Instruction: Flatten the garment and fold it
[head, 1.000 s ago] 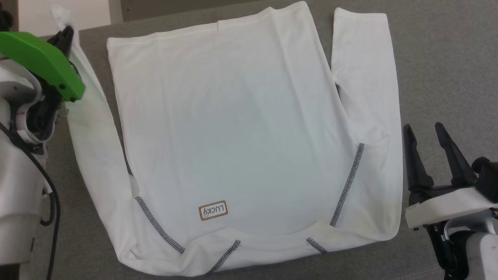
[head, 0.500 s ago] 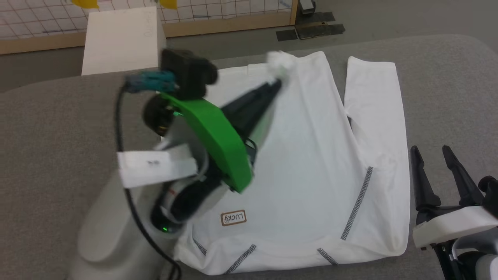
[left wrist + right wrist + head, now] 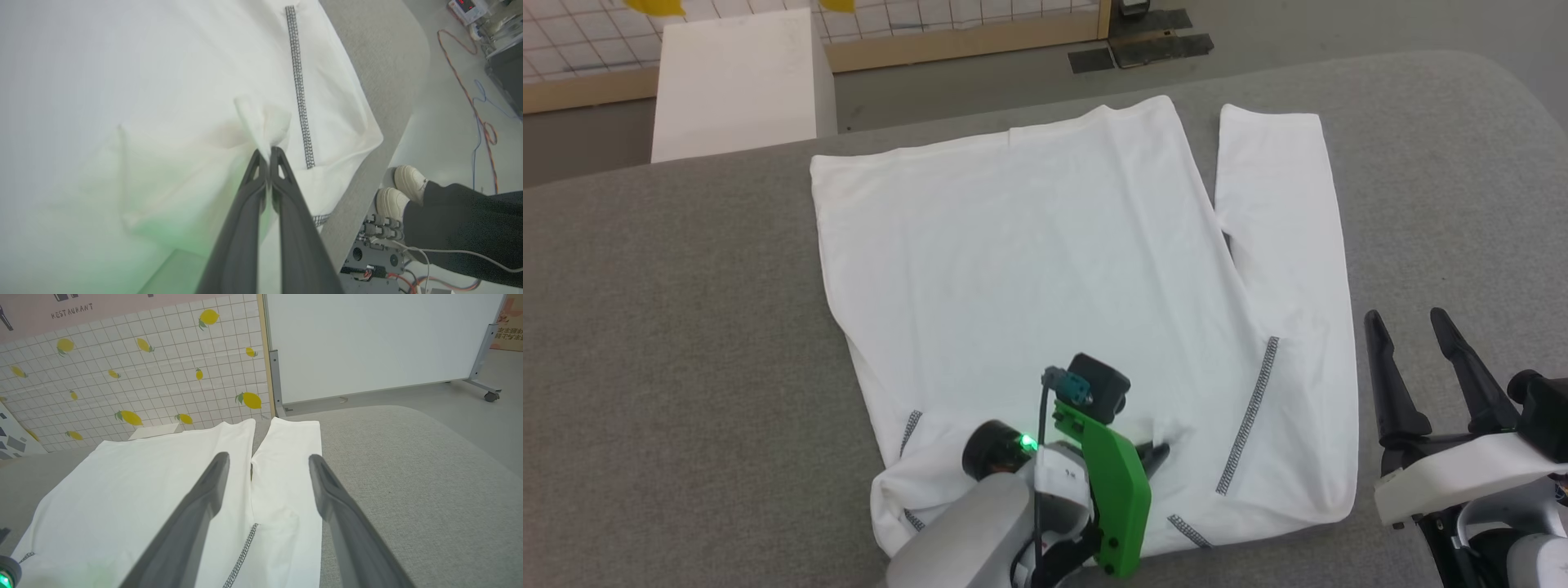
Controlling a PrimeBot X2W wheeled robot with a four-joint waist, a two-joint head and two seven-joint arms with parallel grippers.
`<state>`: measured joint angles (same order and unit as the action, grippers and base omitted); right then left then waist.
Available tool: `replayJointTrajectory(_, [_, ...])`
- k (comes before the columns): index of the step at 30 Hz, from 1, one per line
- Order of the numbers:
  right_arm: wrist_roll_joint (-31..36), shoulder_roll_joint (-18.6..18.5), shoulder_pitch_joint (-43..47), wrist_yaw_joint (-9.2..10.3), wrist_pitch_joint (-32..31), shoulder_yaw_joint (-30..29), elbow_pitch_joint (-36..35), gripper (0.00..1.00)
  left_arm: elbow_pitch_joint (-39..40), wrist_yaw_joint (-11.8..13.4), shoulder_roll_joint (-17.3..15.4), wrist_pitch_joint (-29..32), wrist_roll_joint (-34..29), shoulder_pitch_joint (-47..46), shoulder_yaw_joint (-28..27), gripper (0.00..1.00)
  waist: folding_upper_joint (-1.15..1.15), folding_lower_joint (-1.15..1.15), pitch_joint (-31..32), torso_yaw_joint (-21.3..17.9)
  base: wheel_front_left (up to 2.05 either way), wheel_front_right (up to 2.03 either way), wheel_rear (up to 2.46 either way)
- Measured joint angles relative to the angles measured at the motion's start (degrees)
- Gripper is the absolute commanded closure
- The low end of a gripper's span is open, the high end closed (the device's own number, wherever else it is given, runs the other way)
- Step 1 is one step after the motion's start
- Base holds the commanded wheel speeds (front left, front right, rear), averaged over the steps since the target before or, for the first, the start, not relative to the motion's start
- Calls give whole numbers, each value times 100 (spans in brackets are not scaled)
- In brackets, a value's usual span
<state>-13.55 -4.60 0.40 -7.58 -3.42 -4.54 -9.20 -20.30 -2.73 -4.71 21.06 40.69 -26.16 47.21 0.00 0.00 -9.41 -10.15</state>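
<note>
The garment [image 3: 1029,269], a white shirt with dark dotted seams, lies spread on the grey table [image 3: 670,343]. Its right sleeve [image 3: 1282,245] runs straight along the body. My left gripper [image 3: 1158,451] is low over the shirt's near end, shut on a pinch of white sleeve fabric [image 3: 261,118] that pokes out past its fingertips [image 3: 267,150]. The cloth is bunched at the near left corner [image 3: 890,506]. My right gripper [image 3: 1405,314] stands open off the garment's right edge, nothing between its fingers [image 3: 268,457]. The left arm hides the label.
A white box [image 3: 735,82] stands beyond the table's far left edge, before a tiled wall with lemons [image 3: 135,375]. A person's pale shoes [image 3: 402,192] and dark trousers are beside the table's edge, with cables on the floor [image 3: 478,110].
The head camera has shifted. My left gripper has carried the left sleeve's end from the far left, across the shirt's body, down to its near end. The right gripper has stayed open in place.
</note>
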Motion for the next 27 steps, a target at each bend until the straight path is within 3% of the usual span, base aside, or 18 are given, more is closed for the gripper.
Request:
replayJointTrajectory(2, [-10,1,0,0,23,1,23,0,-296,-96,43,-116,-9,-6,104,100,0,0,-46,-32,0,0,0])
replayJointTrajectory(4, [-13,2,0,0,41,1,49,0,-466,-147,86,-227,0,-9,166,0,0,0,-76,-46,0,0,0])
replayJointTrajectory(10, [-13,5,-1,0,42,-51,83,0,-432,-158,145,-783,185,-94,-19,0,0,0,-73,44,0,0,0])
replayJointTrajectory(15, [-7,-2,-2,0,31,-114,77,0,87,-96,59,-1552,380,-98,-576,0,0,0,-33,204,0,0,0])
replayJointTrajectory(23, [-5,-186,-305,0,-135,-248,231,0,611,751,-940,-3268,20,194,-1895,0,0,0,-44,539,0,0,0])
replayJointTrajectory(27, [-76,-374,-741,0,-271,-268,545,0,714,1001,-1281,-3550,-215,528,-2535,0,0,0,-153,663,0,0,0])
